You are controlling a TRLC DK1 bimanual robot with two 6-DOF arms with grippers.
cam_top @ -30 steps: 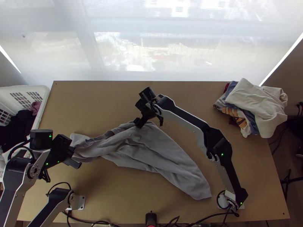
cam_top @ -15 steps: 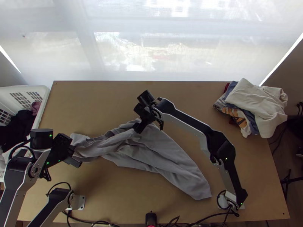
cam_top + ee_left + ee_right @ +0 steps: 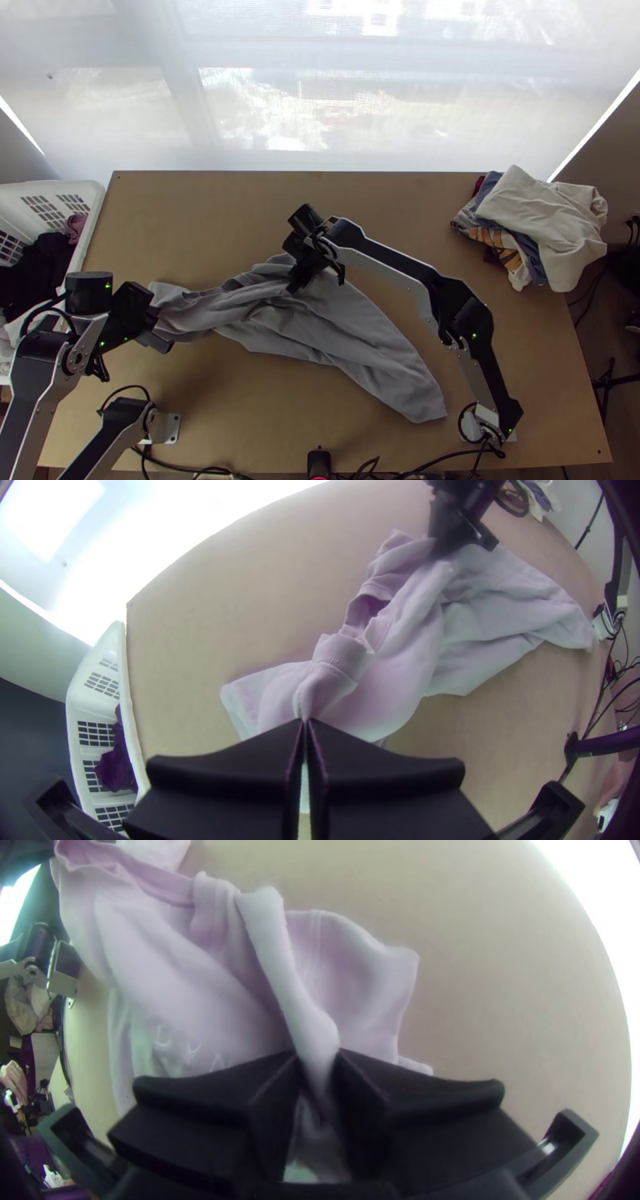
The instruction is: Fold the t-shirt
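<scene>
Basket [image 3: 98, 210]: at the table's [image 3: 200, 228] left side, dark cloth [image 3: 36, 268] inside.
Left claw [image 3: 305, 725]: pressed together on a pinch of cloth at the narrow end; we see fabric running in between the fingers.
Shirt [image 3: 352, 336]: grey, mid-table, slanting from the left claw to near the right arm's base; twisted and bunched at left, fanning wider at right.
Ribbed band [image 3: 341, 655]: just beside the left claw; collar or cuff, we can't tell.
Handling: we judge it light, limp and soft, hardly fragile, with enough grip in the knit not to slip. It will crease and drag rather than hold a shape.
Where to hold: we'd want two matching corners, shoulders or hem ends, a good pinch through every layer, then pull it flat before folding.
Right claw [image 3: 320, 1059]: pinching a raised ridge of the shirt, near its far edge.
Pile [image 3: 544, 224]: rumpled clothes at the far right.
Hard to make out: the cloth under both claws, the layers beneath the folds, and which parts are pinched; we can't find both sleeves.
</scene>
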